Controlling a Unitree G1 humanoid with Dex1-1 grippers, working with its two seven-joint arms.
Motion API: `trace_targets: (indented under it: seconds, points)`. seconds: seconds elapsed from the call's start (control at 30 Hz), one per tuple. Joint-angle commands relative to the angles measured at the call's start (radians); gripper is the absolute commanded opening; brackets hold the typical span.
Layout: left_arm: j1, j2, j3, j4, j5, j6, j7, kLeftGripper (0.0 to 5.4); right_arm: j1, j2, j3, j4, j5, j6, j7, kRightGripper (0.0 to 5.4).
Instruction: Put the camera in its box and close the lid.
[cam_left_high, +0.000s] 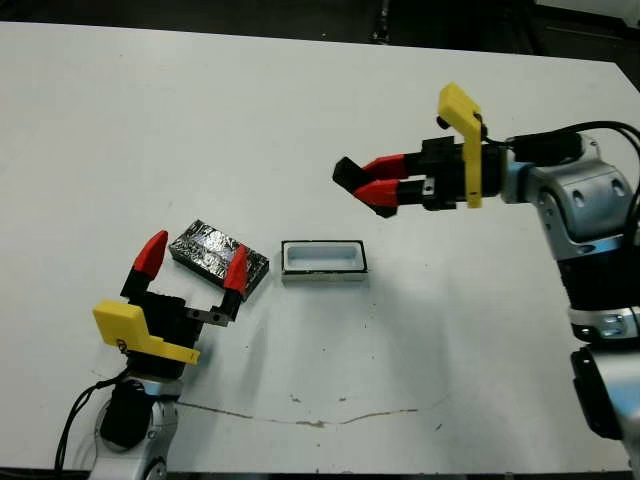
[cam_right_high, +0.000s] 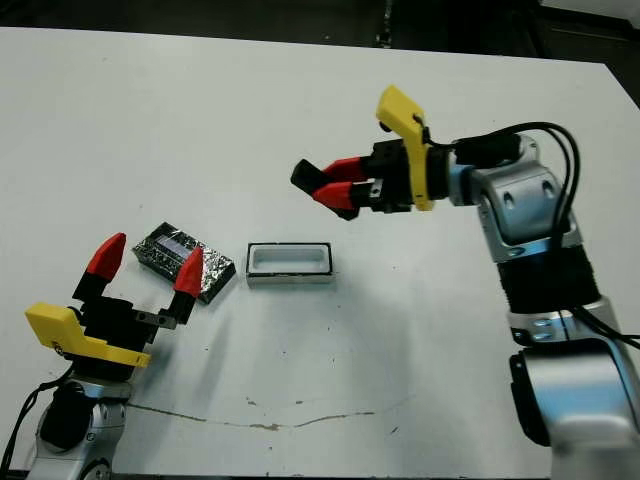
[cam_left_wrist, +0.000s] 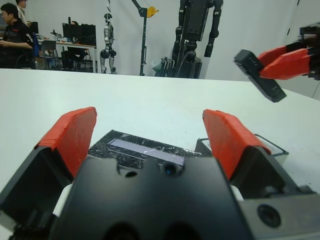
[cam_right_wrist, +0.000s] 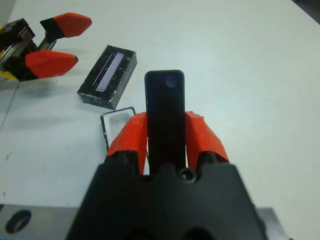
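The right pincer (cam_left_high: 372, 186) holds the camera (cam_right_wrist: 165, 112) clamped between its red fingers, high above the tabletop (cam_left_high: 300, 120), up at about one o'clock from the box (cam_left_high: 323, 260). The camera looks stiff, light and glossy, probably slippery, and the grip across its narrow sides around its middle leaves most of the bar sticking out. The box sits open, its white inside bare. At its nine o'clock lies the speckled lid (cam_left_high: 218, 258), and just beside that the left pincer (cam_left_high: 193, 262) hangs wide open and empty.
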Motion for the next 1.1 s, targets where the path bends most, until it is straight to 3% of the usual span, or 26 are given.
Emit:
trace_targets:
  seconds: [0.03, 0.3, 1.1]
  points:
    - [0.016, 0.004, -0.002, 0.002, 0.003, 0.001, 0.002, 5.40, 0.025, 0.031, 0.026, 0.008, 0.008, 0.002, -0.021, 1.66]
    - [0.016, 0.006, -0.001, 0.005, 0.001, 0.000, -0.001, 5.40, 0.007, 0.056, 0.087, 0.013, 0.009, 0.078, -0.016, 1.66]
    - [0.017, 0.001, -0.003, 0.003, 0.010, 0.000, 0.006, 5.40, 0.045, 0.047, 0.172, 0.034, -0.054, -0.044, -0.001, 1.66]
